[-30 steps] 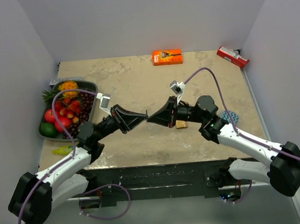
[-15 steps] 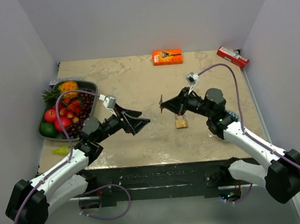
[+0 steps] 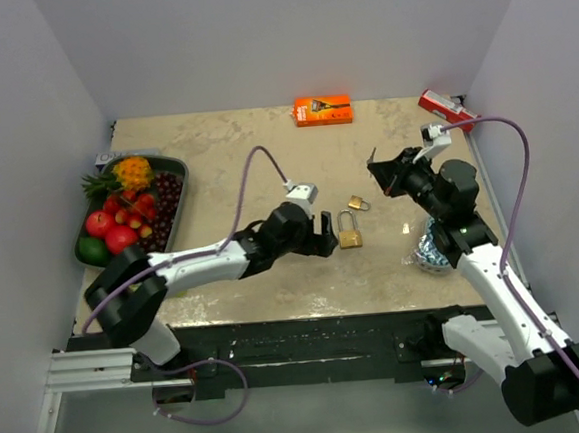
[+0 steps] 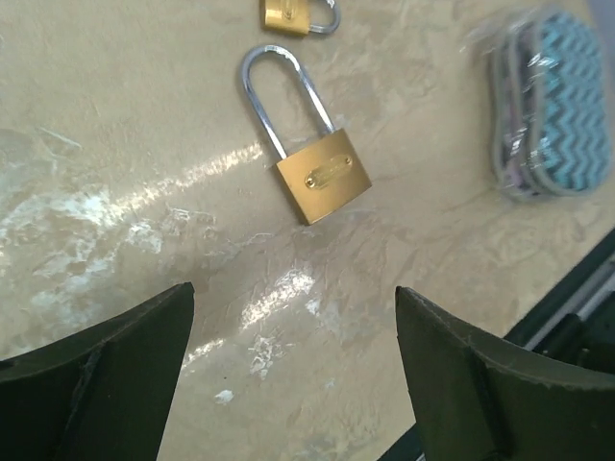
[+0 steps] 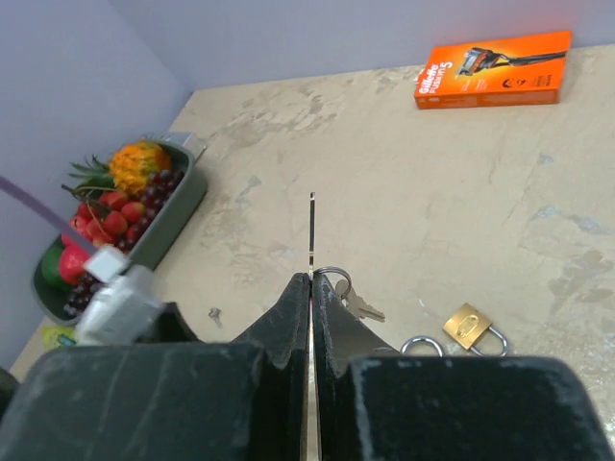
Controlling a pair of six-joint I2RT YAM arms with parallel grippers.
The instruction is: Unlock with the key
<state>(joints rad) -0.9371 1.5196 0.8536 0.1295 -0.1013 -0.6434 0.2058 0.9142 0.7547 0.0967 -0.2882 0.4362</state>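
Note:
A large brass padlock (image 3: 349,236) lies flat on the table, its steel shackle shut. The left wrist view shows it (image 4: 322,178) ahead of my left gripper (image 4: 291,293), which is open and empty just left of it (image 3: 323,236). A small brass padlock (image 3: 358,204) lies just beyond the large one. My right gripper (image 3: 376,165) hovers to the right, above the table, shut on a key. The key's thin blade (image 5: 311,230) sticks out edge-on past the fingertips (image 5: 300,288). A ring with a second key (image 5: 357,305) hangs beside the blade.
A grey tray (image 3: 178,175) of fruit stands at the left. An orange razor box (image 3: 322,110) lies at the back and a red packet (image 3: 449,110) in the back right corner. A blue-patterned wrapped item (image 3: 431,250) lies under my right arm.
The two grippers met tip to tip mid-table, then parted. My left gripper opened and swung right to the large padlock. My right gripper drew back right with the key.

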